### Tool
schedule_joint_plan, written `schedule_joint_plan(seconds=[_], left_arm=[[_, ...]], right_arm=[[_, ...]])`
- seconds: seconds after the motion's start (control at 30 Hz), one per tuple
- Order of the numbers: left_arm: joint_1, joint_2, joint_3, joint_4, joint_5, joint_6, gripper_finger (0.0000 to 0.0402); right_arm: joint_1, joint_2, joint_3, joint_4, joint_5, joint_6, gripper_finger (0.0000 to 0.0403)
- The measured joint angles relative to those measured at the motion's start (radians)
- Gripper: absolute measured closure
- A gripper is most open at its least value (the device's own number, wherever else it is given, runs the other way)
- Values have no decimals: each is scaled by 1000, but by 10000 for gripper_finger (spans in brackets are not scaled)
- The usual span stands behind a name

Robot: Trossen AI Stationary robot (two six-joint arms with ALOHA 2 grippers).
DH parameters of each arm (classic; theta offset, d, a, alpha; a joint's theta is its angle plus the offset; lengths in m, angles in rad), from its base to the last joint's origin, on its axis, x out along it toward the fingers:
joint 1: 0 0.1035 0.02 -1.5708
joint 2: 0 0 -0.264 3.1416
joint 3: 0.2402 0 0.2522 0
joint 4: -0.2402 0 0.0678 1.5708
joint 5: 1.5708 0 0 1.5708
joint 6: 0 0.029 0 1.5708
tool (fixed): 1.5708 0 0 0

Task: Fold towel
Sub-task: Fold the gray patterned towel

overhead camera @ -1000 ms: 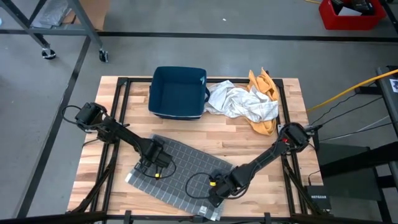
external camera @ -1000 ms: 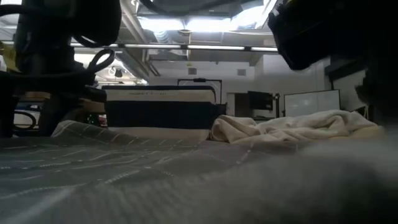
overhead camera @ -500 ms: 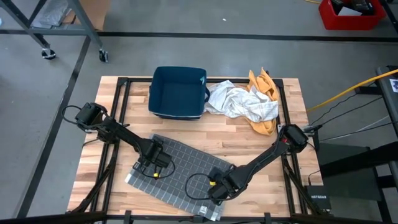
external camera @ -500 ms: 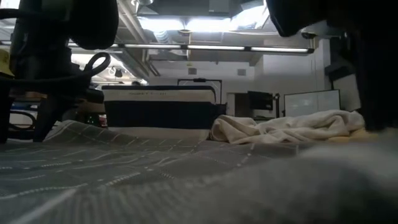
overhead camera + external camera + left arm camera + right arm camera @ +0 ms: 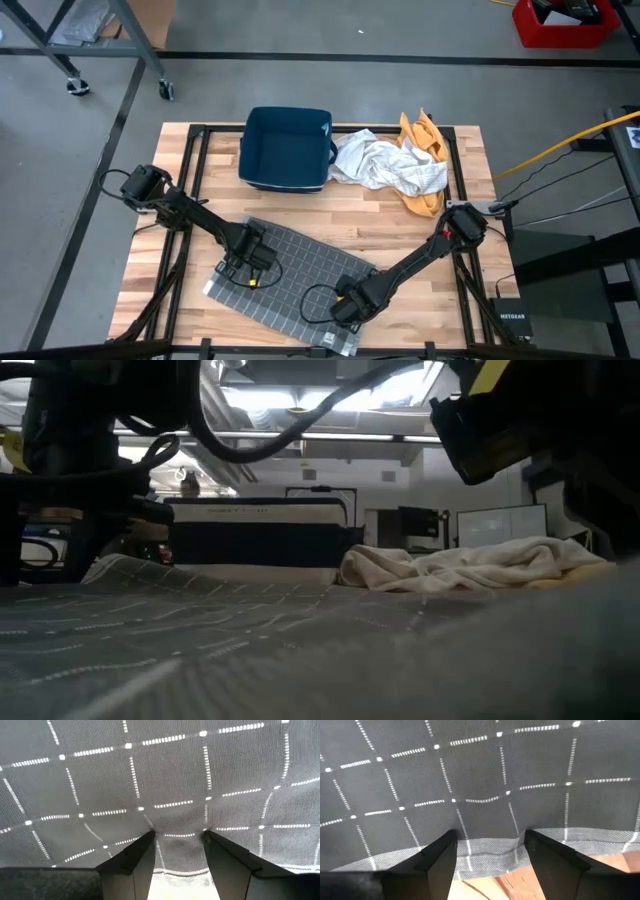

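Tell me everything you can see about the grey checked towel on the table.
The grey towel is woven cloth with a white dashed grid and a paler border. It lies spread nearly flat, skewed, on the wooden table's front half. The left gripper and right gripper both stand open, fingers pressing its edges.

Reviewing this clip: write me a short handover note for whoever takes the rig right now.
Left gripper: jaws open, down on the grey checked towel at its left part.
Right gripper: jaws open, straddling the towel's near edge.
Towel lies spread flat, askew, on the wooden table, in front of the blue bin. A white cloth and an orange cloth are heaped at the back right.
Done: towel laid out. Left: grip the edge and make every fold.
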Motion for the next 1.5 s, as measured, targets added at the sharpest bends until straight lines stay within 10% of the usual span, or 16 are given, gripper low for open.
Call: schedule_joint_plan(seconds=[0.4,0.83,1.5], left_arm=[[0,2,0,2,42,-5,258],[-1,3,1,-19,48,-80,394],[34,-164,152,-280,-5,-129,401]], right_arm=[[0,7,-3,0,-9,-1,186],[1,7,-4,7,-73,-1,387],[3,-165,-9,-116,16,75,395]])
